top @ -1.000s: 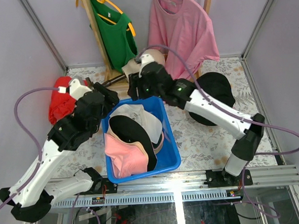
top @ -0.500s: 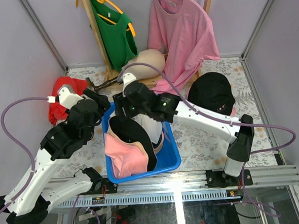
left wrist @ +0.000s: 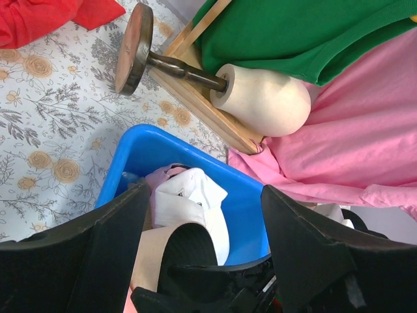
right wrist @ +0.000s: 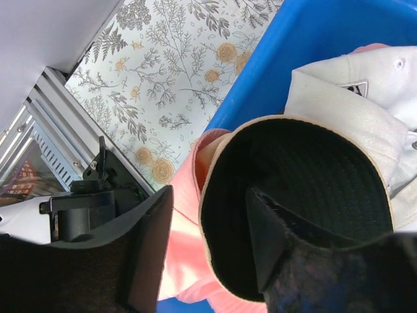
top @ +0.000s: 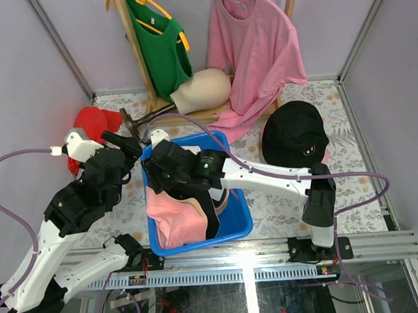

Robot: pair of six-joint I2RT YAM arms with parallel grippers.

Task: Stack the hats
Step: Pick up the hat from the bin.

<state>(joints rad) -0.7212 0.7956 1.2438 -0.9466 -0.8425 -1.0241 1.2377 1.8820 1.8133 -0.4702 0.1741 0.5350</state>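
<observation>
A blue bin (top: pixel 238 186) holds several hats: a pink hat (top: pixel 174 219) at its near end, a tan cap with black lining (right wrist: pixel 313 169) on top of it, and a white cap (right wrist: pixel 352 104) behind. A black cap (top: pixel 295 133) lies on the table at the right. My right gripper (top: pixel 161 184) is down in the bin. In the right wrist view the right gripper (right wrist: pixel 208 261) is open and straddles the tan cap's rim, one finger inside the black lining, the other over the pink hat (right wrist: pixel 186 241). My left gripper (left wrist: pixel 205 261) hovers open and empty over the bin's far left corner (left wrist: pixel 137 153).
A red cap (top: pixel 93 124) lies at the back left. A cream mannequin head (top: pixel 201 89) on a wooden stand lies behind the bin. A green shirt (top: pixel 161 46) and a pink shirt (top: pixel 255 44) hang at the back. Walls close in the sides.
The right arm swung from near the mannequin head leftwards and down into the bin, its jaws narrowing slightly. The left arm drew back to the left.
</observation>
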